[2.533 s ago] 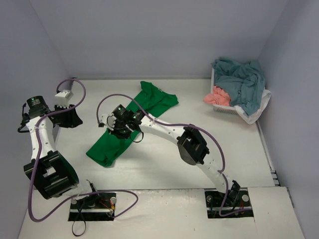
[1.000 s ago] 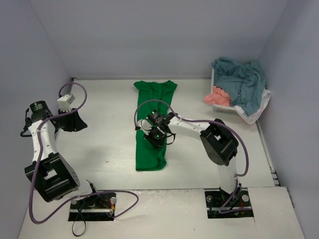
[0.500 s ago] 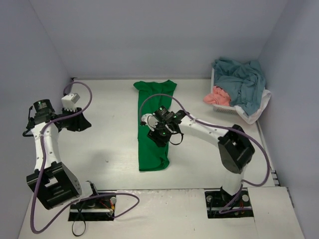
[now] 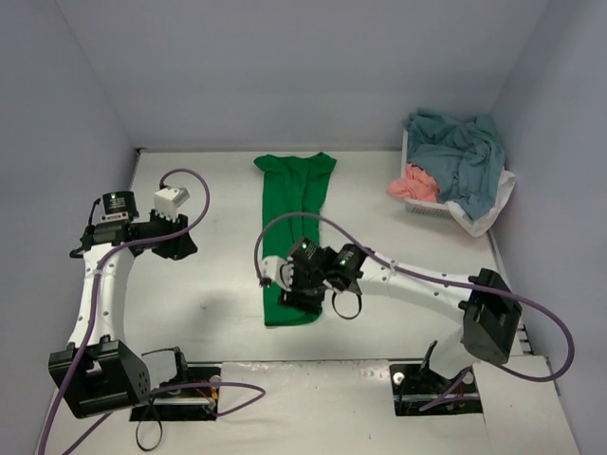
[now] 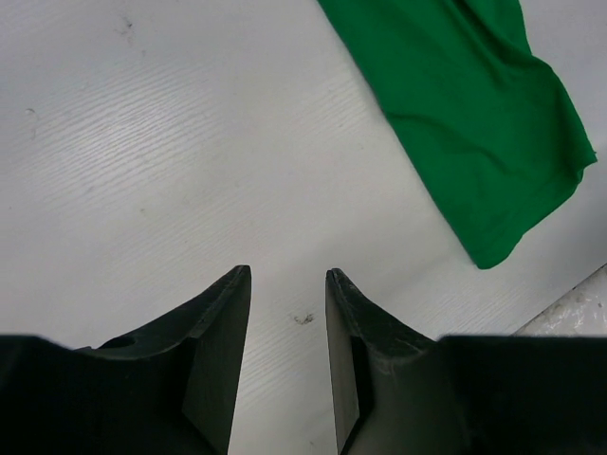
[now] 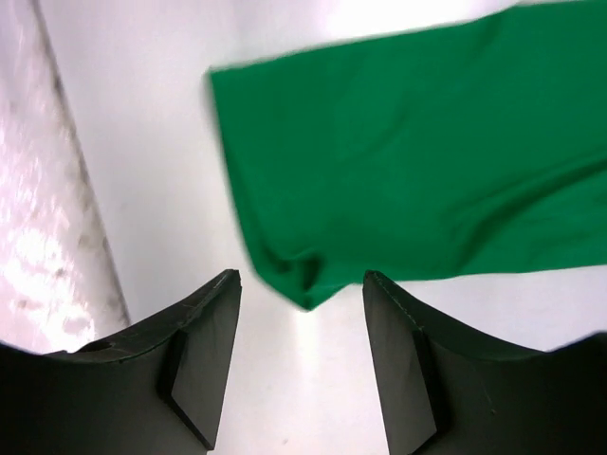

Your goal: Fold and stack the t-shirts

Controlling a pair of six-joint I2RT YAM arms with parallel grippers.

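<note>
- Top view: the green t-shirt (image 4: 294, 227) lies flat on the table (image 4: 209, 294) as a long narrow strip running from the far side twd the near edge, approx. centre. We judge it is folded lengthwise and laid straight so a crosswise fold can follow.
- Top view: the other t-shirts (image 4: 460, 156), teal and salmon, are heaped in the basket (image 4: 414, 204) at far right, well apart from the work area. No stack is begun.
- Top view: the right arm is stretched low and reaches far across to the left, with the right gripper (image 4: 305, 296) over the near end of the strip. The left arm is raised w/ elbow bent. The left gripper (image 4: 188, 245) points twd the strip from the left, well apart from it.
- Left wrist: the left gripper (image 5: 287, 275) has its jaws partly apart w/ nothing between them, only bare table below. The strip's near end (image 5: 474, 123) shows upper right, untouched. We judge this arm is parked clear of the cloth.
- Right wrist: the right gripper (image 6: 302, 280) has its jaws well apart and holds nothing. A near-hem corner of the green cloth (image 6: 427, 161) lies below the gap. The view is blurred, but the tips are above the fabric, not touching it. We judge the pose suits pinching that hem corner.
</note>
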